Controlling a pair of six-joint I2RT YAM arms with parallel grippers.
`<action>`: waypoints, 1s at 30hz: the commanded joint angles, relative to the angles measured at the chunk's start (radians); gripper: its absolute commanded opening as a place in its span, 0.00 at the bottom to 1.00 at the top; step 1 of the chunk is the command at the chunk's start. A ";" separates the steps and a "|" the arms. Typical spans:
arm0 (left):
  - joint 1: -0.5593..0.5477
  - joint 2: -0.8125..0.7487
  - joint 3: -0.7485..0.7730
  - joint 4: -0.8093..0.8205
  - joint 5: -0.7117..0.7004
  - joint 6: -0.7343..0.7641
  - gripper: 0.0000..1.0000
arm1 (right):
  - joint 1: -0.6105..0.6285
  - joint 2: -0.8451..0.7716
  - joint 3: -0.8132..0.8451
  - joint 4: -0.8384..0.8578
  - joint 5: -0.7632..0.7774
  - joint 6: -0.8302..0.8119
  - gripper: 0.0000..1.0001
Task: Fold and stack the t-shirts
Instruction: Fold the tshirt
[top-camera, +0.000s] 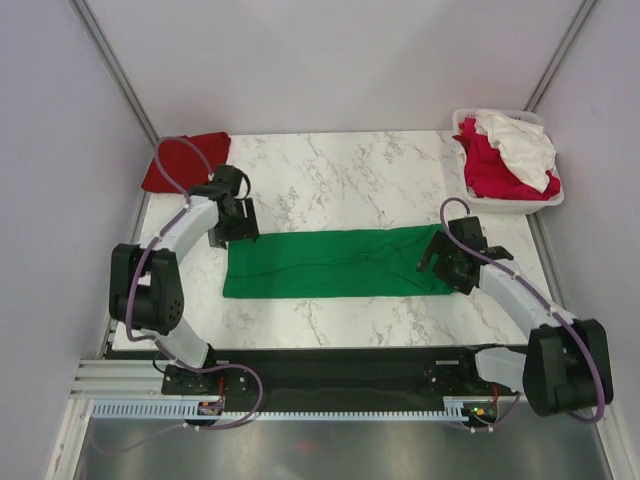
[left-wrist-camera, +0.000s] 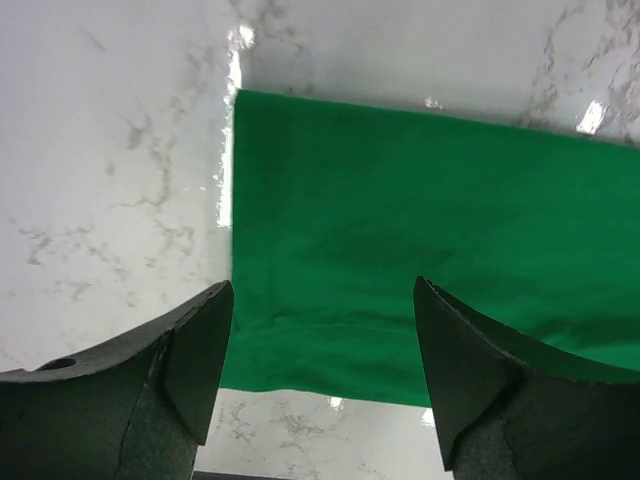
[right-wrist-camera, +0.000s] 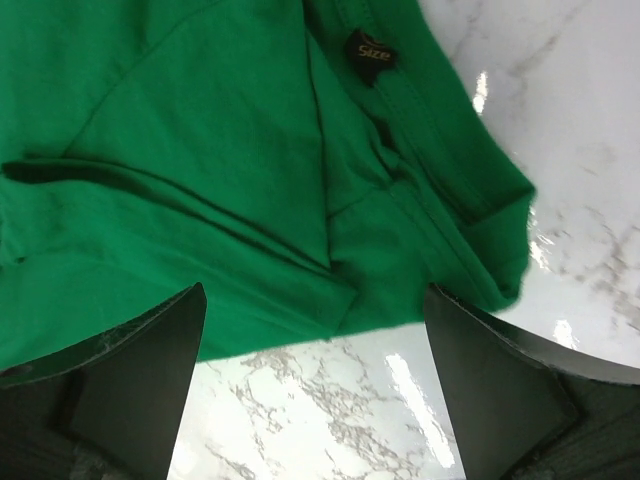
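A bright green t-shirt (top-camera: 335, 262) lies folded into a long strip across the middle of the table. My left gripper (top-camera: 233, 226) hovers open and empty over its left end (left-wrist-camera: 400, 230). My right gripper (top-camera: 446, 262) hovers open and empty over its right end, where the collar and size tag (right-wrist-camera: 368, 52) show. A dark red t-shirt (top-camera: 183, 163) lies folded at the far left corner. A crimson-pink t-shirt (top-camera: 495, 167) and a white t-shirt (top-camera: 520, 145) lie crumpled in the basket.
A white plastic basket (top-camera: 557, 199) stands at the far right corner. Grey walls close in the table on three sides. Bare marble table (top-camera: 340, 170) shows behind the green shirt and in front of it (right-wrist-camera: 330, 410).
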 joint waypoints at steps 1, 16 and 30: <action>-0.041 0.068 -0.006 -0.004 0.016 -0.078 0.79 | 0.011 0.111 0.019 0.124 -0.046 0.014 0.98; -0.170 0.058 -0.238 0.111 0.161 -0.216 0.69 | 0.042 0.889 0.681 0.166 -0.095 0.008 0.98; -0.690 -0.347 -0.293 0.124 0.430 -0.617 0.75 | 0.076 1.553 1.773 0.626 -0.476 0.120 0.98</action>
